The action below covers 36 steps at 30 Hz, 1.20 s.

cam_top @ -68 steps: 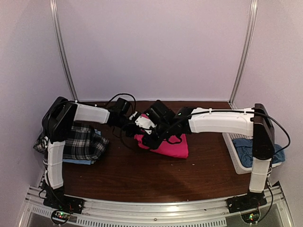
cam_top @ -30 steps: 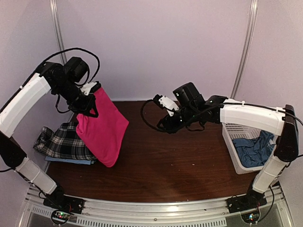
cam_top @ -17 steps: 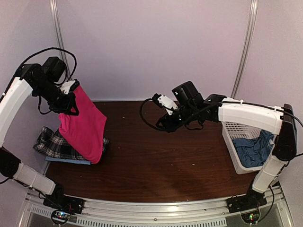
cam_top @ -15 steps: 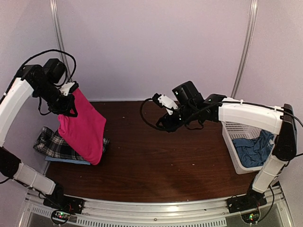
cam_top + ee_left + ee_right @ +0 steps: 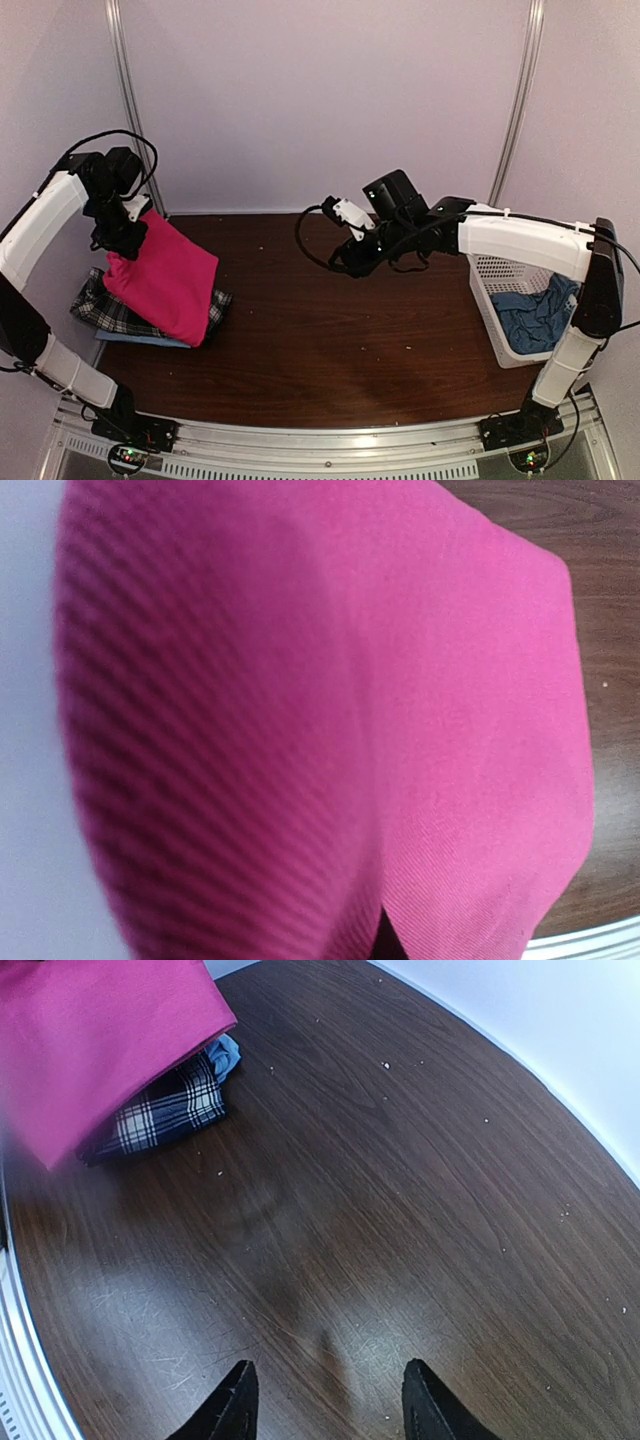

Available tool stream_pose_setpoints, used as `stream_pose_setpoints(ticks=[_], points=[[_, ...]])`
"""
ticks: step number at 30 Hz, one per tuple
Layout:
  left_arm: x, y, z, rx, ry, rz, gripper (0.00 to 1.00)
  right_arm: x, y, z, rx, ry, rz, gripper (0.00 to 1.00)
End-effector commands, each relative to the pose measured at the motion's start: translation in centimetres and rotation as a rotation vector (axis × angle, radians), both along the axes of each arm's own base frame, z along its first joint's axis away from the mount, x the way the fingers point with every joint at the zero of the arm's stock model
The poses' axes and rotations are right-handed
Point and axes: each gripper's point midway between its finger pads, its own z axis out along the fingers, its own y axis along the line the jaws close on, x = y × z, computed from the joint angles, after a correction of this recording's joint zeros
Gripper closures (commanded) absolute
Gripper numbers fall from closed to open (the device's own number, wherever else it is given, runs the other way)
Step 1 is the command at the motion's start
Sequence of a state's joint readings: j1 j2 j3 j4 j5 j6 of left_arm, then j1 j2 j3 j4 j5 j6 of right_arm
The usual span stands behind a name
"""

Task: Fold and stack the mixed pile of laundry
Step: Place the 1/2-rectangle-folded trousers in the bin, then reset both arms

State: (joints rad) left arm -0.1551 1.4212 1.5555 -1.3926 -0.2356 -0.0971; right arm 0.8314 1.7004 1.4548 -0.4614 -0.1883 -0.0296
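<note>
The hot-pink trousers point(image 5: 165, 285) slope down from my left gripper point(image 5: 122, 243), which is shut on their upper corner. Their lower part lies on the black-and-white plaid shirt point(image 5: 105, 312), with the light blue shirt point(image 5: 150, 341) under that, at the table's left edge. In the left wrist view pink cloth point(image 5: 450, 730) fills the frame and hides the fingers. My right gripper point(image 5: 345, 262) hangs open over the bare table middle, nothing between its fingertips point(image 5: 235, 1400). Its wrist view shows the trousers point(image 5: 90, 1040) and the plaid shirt point(image 5: 160, 1115) at the far left.
A white lattice basket point(image 5: 488, 305) stands at the right edge with a duller blue cloth point(image 5: 540, 315) inside. The dark wooden table point(image 5: 330, 350) lies between stack and basket. The back wall is close behind the left arm.
My left arm has gone up and leftward with the pink trousers, which lay on the table middle before. The right arm has moved a little up and to the right.
</note>
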Motion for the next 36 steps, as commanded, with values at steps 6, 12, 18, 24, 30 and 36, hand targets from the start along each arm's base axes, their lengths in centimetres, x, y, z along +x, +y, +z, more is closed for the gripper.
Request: stream_pose_setpoints(ticks=[6,12,18,24,30,36], points=[[4.7,6.2,-1.3,0.153,-0.099,0.075,1.0,0.2,0.1,0.7,0.014,0.028,-0.001,0.5],[4.4,9.3,-5.7,0.172,0.002,0.145,0.89,0.5,-0.2,0.8,0.008,0.027,-0.022,0.5],[4.4,11.4,-7.6,0.165,0.02,0.288,0.61,1.1,-0.6,1.0,0.001,0.014,-0.052,0.49],[6.4,11.4,-6.7,0.081,-0.045,0.352,0.47,2.9,-2.1,1.6,0.016,0.011,-0.136,0.4],[9.1,11.2,-1.4,0.036,-0.248,0.368,0.4,5.8,-5.4,3.6,0.083,-0.009,-0.275,0.15],[10.8,9.2,4.2,-0.098,-0.446,0.31,0.32,8.7,-10.0,6.6,0.243,-0.012,-0.431,0.0]])
